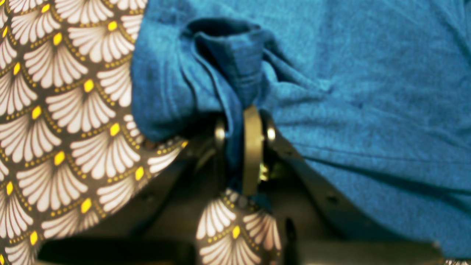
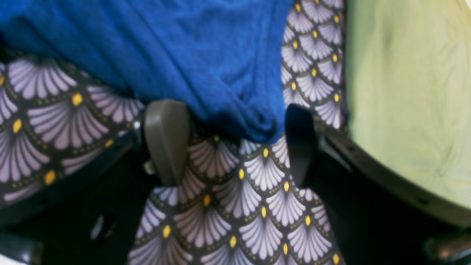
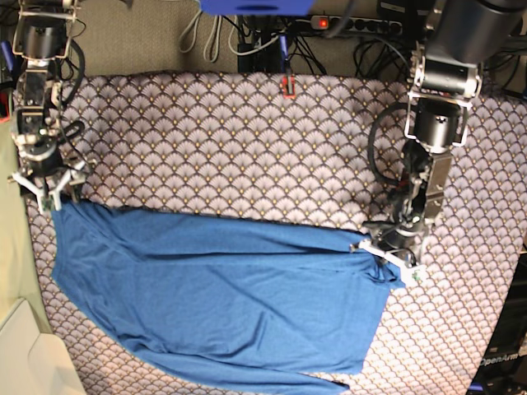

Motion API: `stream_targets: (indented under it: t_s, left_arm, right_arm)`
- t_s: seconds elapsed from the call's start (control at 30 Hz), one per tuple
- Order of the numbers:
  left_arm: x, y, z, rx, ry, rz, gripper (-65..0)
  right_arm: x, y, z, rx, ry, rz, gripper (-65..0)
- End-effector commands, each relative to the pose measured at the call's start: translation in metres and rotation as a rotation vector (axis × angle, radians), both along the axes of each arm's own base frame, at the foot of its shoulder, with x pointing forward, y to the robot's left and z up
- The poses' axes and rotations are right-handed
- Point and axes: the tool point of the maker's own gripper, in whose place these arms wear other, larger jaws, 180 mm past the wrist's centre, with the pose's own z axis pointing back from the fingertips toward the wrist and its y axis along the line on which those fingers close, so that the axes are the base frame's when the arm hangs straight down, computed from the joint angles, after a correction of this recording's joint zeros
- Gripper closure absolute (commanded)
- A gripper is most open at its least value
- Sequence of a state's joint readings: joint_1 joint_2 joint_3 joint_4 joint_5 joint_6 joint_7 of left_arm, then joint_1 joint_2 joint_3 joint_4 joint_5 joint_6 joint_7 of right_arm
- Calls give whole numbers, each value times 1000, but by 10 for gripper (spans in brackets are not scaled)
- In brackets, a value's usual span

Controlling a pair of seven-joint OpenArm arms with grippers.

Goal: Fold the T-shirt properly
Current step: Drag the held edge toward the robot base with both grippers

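While left gripper [image 1: 241, 147] pinches bunched hem, plain blue knit T-shirt [image 3: 222, 288] lies rumpled; right gripper [image 2: 235, 143] wide, straddling corner; lower edge cropped.

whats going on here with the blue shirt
A two-armed robot is folding a blue T-shirt spread on a scallop-patterned tablecloth. The left gripper has its jaws shut on a bunched fold at one top corner. The right gripper sits at the other corner, jaws open around the edge, not yet pinching it.
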State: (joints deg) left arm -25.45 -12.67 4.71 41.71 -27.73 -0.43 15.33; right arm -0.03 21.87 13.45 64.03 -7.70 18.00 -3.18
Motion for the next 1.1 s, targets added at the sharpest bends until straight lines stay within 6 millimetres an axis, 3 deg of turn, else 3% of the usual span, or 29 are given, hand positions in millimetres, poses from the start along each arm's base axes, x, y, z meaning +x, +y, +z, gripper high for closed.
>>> stream_targets:
  t_s: [0.0, 0.3, 0.53, 0.6, 1.07]
  left_arm:
    - [11, 4, 15, 9, -34, 3, -3]
    - [11, 6, 15, 13, -31, -2, -3]
    - [11, 6, 15, 14, -30, -1, -3]
    - [10, 6, 14, 14, -28, -1, -3]
    - [9, 6, 13, 16, -26, -5, -3]
  right_arm:
    - [8, -9, 16, -24, -56, 2, -417]
    - [7, -10, 14, -18, -62, 1, -407]
    - [10, -17, 20, -36, -67, 5, -312]
    - [15, -22, 27, -47, -79, 3, -312]
    - [15, -33, 19, -46, -51, -19, -305]
